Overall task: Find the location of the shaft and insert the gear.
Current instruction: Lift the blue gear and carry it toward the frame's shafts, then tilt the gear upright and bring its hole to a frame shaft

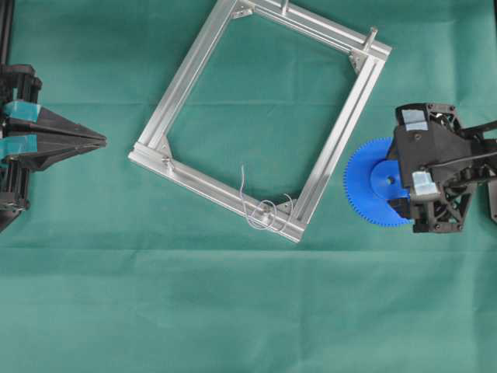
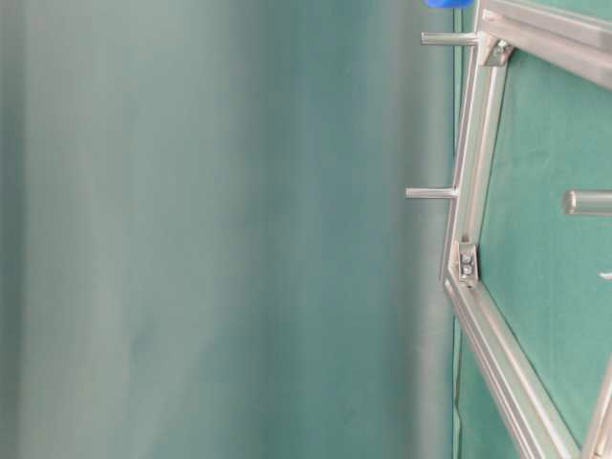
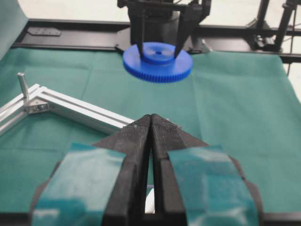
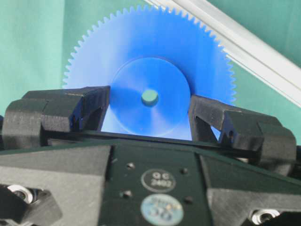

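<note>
A: Where is the gear right now?

B: It sits at the right side of the overhead view, just beside the right rail of the square aluminium frame and outside it. The right tool has it: one finger stands on either side of the raised round hub, pressed against it. In the left wrist view the blue disc hangs level, clear above the green cloth that covers the surface.

A: So the right tool is gripping?

B: Yes, clamped on the hub. The right wrist view shows both black fingers touching the hub's sides, with the small centre hole in plain sight between them and the toothed rim spreading out beyond.

A: And the shaft?

B: At the frame's lower corner in the overhead view, near where the bottom rail meets the right rail. It is a thin silver pin on a small ring base, with fine wires curling around it. It is well apart from the gear, down and to the left of it.

A: The left tool?

B: Closed on nothing. Its two fingers meet in a point at the left edge of the overhead view, well apart from the frame. From its own camera the tips are pressed together.

A: Anything else on the frame?

B: Stubby silver pegs standing on the far rail; the table-level view shows two of them sticking out sideways from the rail.
</note>
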